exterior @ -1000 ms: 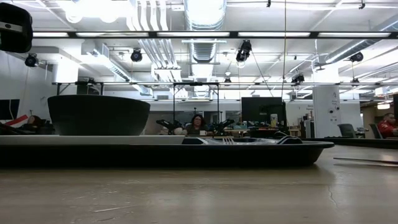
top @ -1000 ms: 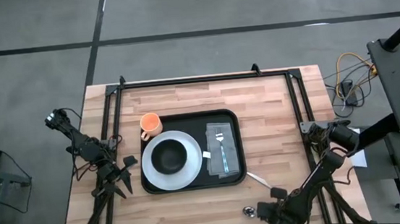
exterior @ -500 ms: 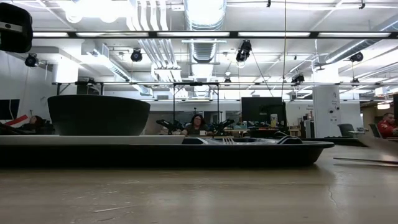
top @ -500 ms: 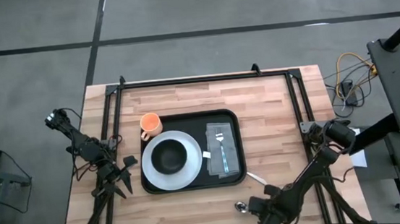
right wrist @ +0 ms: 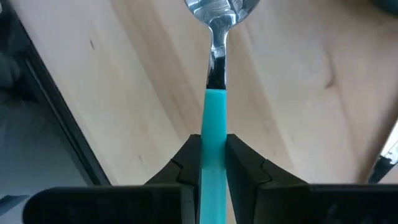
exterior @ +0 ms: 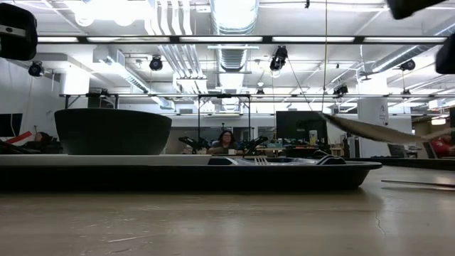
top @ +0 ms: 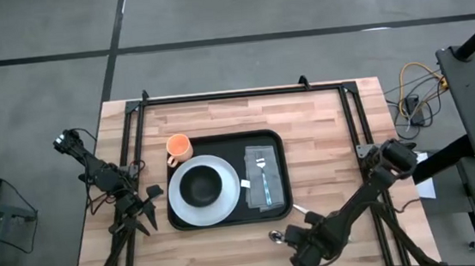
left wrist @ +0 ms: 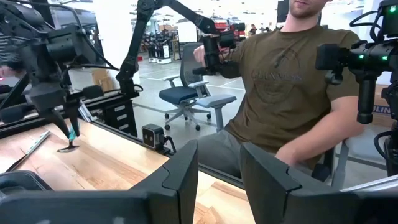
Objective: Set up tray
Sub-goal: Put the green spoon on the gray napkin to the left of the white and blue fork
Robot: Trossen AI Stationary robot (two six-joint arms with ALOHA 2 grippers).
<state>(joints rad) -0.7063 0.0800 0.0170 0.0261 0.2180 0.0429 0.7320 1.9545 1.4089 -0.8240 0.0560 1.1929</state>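
Pale wooden table, butcher-block planks inside a black metal frame, on a grey floor. Right gripper hangs over the near edge of the table, right of centre; its two dark fingers are pressed onto the turquoise handle of a metal spoon, the bowl pointing away from the wrist, above bare wood. In the high view the spoon's shiny bowl sits just near of the large flat black rectangular tray, apart from its rim. A thin silver utensil, possibly a knife, lies on the wood by the tray's near right corner. On the tray: a round white plate at the left with a small black bowl on it; at the right a grey folded napkin with a metal fork, turquoise-handled, lying on top. An orange cup stands in the tray's far left corner. Left gripper waits above the table's left side, fingers spread, holding nothing. A seated person in an olive shirt shows beyond it.
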